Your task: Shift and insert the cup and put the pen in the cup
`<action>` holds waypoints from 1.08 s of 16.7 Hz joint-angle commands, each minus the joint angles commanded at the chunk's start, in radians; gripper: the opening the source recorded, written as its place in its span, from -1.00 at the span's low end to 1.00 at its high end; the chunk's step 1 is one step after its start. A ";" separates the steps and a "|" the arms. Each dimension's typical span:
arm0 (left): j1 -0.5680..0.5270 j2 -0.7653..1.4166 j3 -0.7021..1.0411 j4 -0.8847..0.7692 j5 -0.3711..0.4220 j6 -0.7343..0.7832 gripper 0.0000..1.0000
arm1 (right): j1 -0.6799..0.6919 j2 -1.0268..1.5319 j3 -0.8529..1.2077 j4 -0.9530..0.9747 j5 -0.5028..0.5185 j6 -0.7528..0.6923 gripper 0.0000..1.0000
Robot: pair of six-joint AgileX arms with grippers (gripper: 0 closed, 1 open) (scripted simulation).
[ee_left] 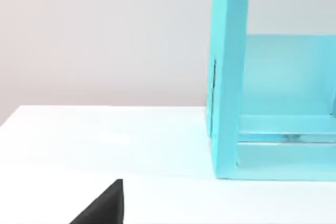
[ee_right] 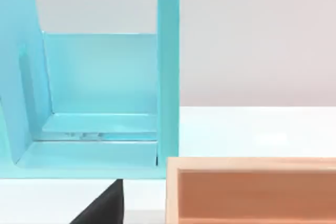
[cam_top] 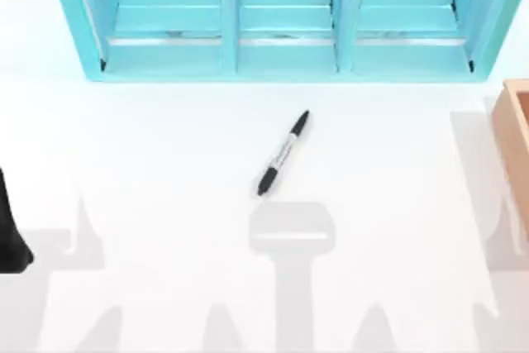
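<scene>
The pen (cam_top: 283,153), a slim black marker with a grey-white middle, lies flat on the white table near the middle, slanting from lower left to upper right. The cup is out of view. A dark part of my left arm (cam_top: 10,233) sits at the table's far left edge, well away from the pen. In the left wrist view a black piece of my left gripper (ee_left: 102,205) shows low over the bare table. The right wrist view has a like black piece of my right gripper (ee_right: 102,203), beside a wooden box.
A turquoise shelf unit (cam_top: 281,47) with three open compartments stands along the back of the table; its side wall (ee_left: 228,77) is near the left wrist camera. A light wooden box (cam_top: 514,138) sits at the right edge, its rim (ee_right: 252,163) close to the right wrist camera.
</scene>
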 joint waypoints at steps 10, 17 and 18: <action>0.000 0.000 0.000 0.000 0.000 0.000 1.00 | -0.092 0.379 0.358 -0.303 0.001 -0.088 1.00; 0.000 0.000 0.000 0.000 0.000 0.000 1.00 | -0.231 1.103 0.919 -0.788 -0.002 -0.220 1.00; 0.000 0.000 0.000 0.000 0.000 0.000 1.00 | -0.251 1.198 0.993 -0.857 -0.002 -0.238 1.00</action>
